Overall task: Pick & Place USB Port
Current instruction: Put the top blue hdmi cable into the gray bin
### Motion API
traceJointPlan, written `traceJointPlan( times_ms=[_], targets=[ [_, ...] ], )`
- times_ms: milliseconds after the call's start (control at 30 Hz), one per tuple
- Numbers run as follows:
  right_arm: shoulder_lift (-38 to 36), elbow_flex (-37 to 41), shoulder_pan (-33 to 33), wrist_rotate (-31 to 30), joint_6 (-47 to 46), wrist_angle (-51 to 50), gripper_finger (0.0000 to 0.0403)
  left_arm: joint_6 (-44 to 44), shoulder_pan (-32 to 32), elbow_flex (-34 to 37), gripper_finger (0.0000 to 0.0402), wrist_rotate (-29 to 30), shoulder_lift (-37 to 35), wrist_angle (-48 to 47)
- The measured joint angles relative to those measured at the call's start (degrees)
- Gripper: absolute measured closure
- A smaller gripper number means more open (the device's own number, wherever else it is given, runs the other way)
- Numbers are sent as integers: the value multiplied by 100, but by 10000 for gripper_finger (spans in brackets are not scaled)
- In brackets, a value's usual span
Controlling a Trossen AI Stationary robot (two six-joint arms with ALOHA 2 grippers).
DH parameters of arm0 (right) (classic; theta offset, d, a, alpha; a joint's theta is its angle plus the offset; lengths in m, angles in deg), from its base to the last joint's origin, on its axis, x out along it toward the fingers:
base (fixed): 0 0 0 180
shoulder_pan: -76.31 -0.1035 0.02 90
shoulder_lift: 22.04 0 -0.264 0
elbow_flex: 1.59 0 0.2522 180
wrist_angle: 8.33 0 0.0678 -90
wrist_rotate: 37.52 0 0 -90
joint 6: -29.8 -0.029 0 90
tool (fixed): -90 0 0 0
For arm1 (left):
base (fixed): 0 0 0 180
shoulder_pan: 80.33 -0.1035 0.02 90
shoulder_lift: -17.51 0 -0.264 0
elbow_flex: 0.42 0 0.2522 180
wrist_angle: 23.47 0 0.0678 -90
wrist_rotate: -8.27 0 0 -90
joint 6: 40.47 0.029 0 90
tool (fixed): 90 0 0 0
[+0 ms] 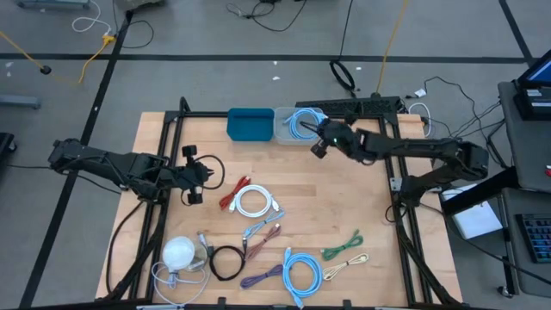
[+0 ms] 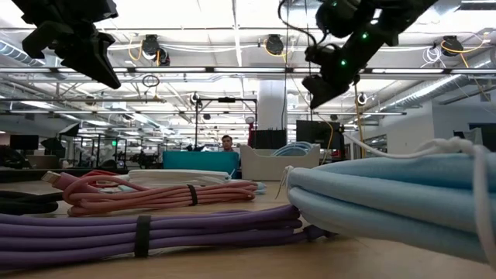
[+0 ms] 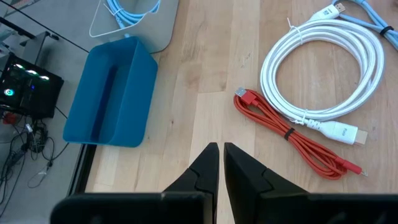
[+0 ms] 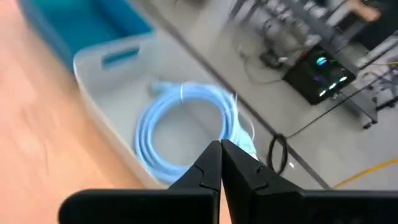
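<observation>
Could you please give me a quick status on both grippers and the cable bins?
Right gripper shut, empty, above the grey bin; light blue cable coiled inside. Left gripper shut, empty, over bare table near red cable. Blue bin empty.

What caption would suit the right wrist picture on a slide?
The right gripper, shut and empty, hangs over a pale bin holding a coiled light blue cable.

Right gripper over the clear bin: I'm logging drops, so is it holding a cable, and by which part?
Nothing is held. The right gripper has its fingers shut on nothing above the clear bin; the light blue cable lies coiled inside.
</observation>
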Motion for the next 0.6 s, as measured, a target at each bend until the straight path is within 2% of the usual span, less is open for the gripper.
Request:
traceJointPlan(
  times_ms=[133,367,433,600],
  targets=[
    [187,-208,380,880,1000,-115,402,0,0,0,371,2,0,4],
    [990,-626,1399,2249,1215,-564,402,0,0,0,371,-9,0,6],
    [1242,-703,1518,2167,1349,-498,401,2,0,1,371,-30,1,3],
    [1624,-840,1385,1162,1694,-62,373,0,0,0,371,-39,0,6]
  ],
)
